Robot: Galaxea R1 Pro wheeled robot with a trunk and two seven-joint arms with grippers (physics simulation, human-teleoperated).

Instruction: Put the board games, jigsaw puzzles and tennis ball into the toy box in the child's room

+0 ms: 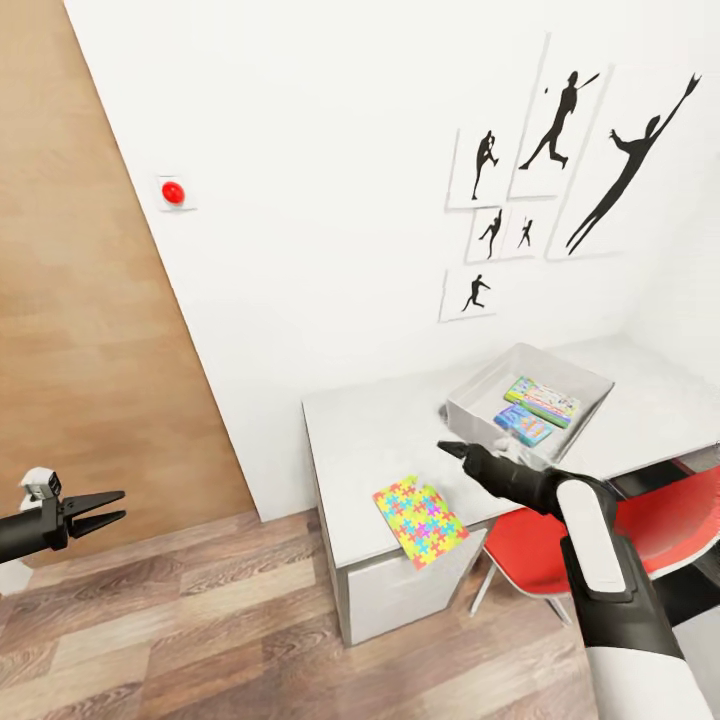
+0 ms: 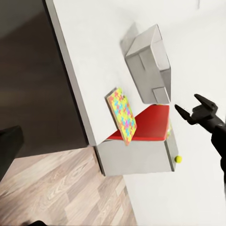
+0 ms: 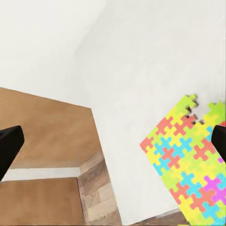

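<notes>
1. Presently the table (image 1: 370,440) carries the toy box (image 1: 478,398) toward its far end, with two game boxes (image 1: 541,399) inside.
2. Beyond the table's front edge, a red chair (image 1: 540,545) crowds the right arm's approach; a low sweep could strike it.
3. One jigsaw puzzle (image 1: 420,519) overhangs the table's front edge; a clumsy push could tip it onto the floor.
4. Right gripper (image 1: 452,449) hovers between puzzle and toy box, jaws apart, empty.
5. Left gripper (image 1: 112,506) hangs over the floor, well apart, jaws apart.
6. Seen from the left wrist, a tennis ball (image 2: 178,159) lies above the cabinet, on the table.
</notes>
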